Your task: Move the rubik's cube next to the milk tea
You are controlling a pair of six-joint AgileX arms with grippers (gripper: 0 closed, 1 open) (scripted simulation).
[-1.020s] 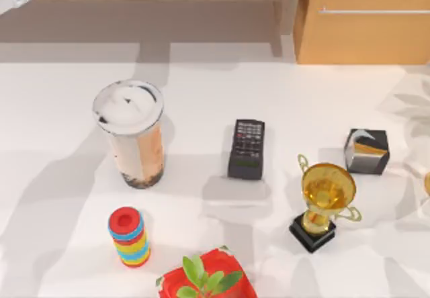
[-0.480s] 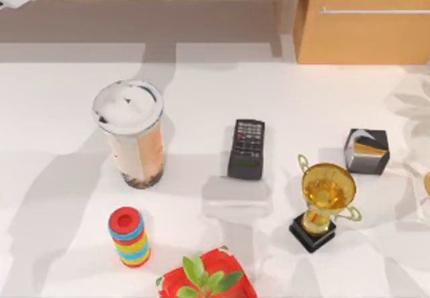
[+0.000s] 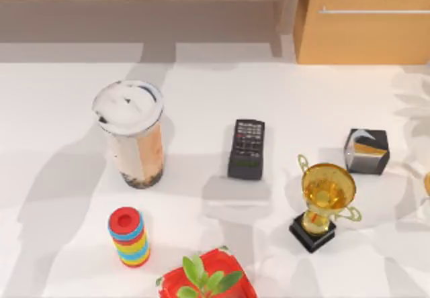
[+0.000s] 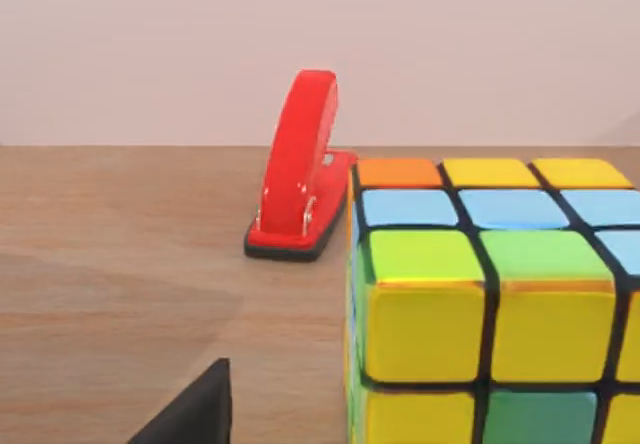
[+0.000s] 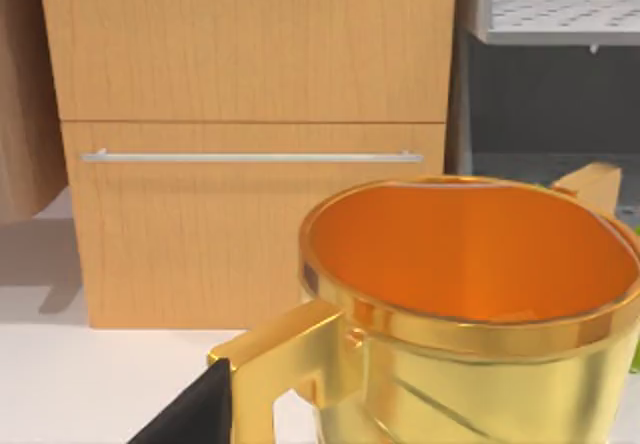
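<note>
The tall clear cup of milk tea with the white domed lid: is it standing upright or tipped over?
Upright. In the top view the milk tea stands on its dark-pearl base on the white table, its lid on top.

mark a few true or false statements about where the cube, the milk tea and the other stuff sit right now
1. The rubik's cube sits on a wooden surface near a red stapler. True.
2. The milk tea lies tipped over on the white table. False: it stands upright.
3. The black remote lies between the milk tea and the gold trophy in the top view. True.
4. The striped ring stack leans against the milk tea. False: they stand apart.
5. The black-and-orange box is at the table's left. False: it is at the right.
</note>
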